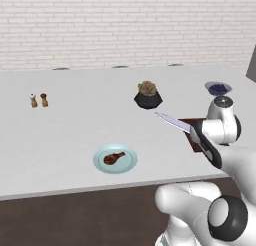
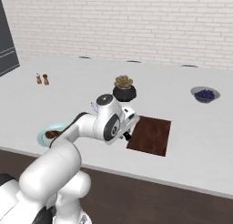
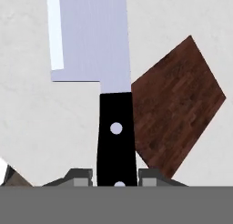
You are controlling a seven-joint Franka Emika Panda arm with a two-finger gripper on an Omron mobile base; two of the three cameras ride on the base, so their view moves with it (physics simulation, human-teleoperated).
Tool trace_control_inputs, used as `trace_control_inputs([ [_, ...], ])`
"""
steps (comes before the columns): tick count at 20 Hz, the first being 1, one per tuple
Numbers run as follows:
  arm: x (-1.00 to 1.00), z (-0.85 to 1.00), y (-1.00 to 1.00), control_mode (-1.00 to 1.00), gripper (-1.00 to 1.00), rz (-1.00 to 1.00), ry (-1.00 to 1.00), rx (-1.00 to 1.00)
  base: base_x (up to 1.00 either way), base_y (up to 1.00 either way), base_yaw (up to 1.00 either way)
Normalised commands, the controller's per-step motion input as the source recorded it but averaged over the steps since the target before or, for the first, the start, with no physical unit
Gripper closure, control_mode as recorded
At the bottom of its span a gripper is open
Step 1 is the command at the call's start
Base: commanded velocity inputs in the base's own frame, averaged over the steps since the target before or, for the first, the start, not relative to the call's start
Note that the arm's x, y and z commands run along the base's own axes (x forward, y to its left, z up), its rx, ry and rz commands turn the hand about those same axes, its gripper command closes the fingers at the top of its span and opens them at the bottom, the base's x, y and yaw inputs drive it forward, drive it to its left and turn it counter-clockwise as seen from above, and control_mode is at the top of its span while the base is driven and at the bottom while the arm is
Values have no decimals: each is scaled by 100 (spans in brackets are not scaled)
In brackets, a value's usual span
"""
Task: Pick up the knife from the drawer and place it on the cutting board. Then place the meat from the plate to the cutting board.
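Pincer (image 3: 116,175) clamped on knife (image 3: 104,59) above white counter (image 1: 75,125), brick wall (image 1: 125,25) behind.

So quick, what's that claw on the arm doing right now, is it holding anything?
Gripper: closed on the black handle of the knife, held above the counter beside the cutting board.

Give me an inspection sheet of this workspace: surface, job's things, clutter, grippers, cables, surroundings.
Surface: white counter, dark brown front below its edge.
Job's things: knife held above the counter, blade pointing away from the hand; cutting board bare; meat on the plate.
Clutter: potted plant, bowl of berries, two small shakers.
Grippers: gripper, jaws shut on the knife's black handle, beside the board's edge.
Cables: nothing seen.
Surroundings: white brick wall behind the counter; dark panel at the left edge of the right base view.
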Motion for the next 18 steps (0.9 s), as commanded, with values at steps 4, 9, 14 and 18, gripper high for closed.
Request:
trace_control_inputs([
  [4, 39, 0, -5, -100, 100, -3, 0, 3, 38, 0, 0],
  [9, 49, 0, -87, -100, 100, -39, 19, 32, 0, 0, 0],
  [14, 0, -32, -100, -100, 100, -55, 17, 24, 0, 0, 0],
  [18, -3, -7, -43, -100, 100, -35, 0, 2, 0, 0, 0],
])
